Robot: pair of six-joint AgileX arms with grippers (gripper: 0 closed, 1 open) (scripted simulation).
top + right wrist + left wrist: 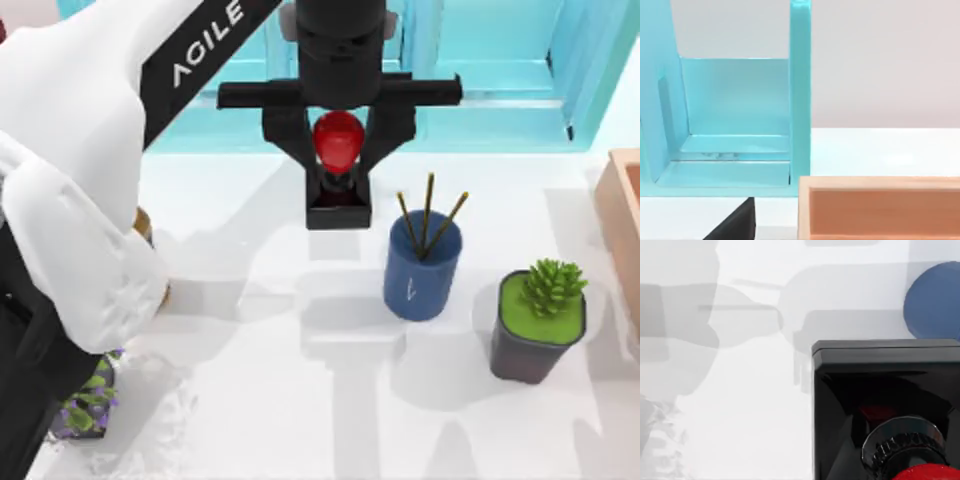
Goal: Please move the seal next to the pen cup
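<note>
Seal [338, 150] pinched at red knob by left hand [338, 140], just left of and behind pen cup [422, 266], apart from it; succulent pot [538, 325] right of cup on counter [300, 400].

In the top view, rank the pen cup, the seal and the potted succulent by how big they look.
1. Potted succulent and pen cup: look alike, no ranking.
2. Seal: smallest, though the left hand holds it, perhaps lifted nearer the camera.

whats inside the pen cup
Three thin brown pencils stick out of the dark blue pen cup, fanning apart above its rim. Their lower ends and the cup's bottom are hidden by its wall, so anything else inside cannot be told.
</note>
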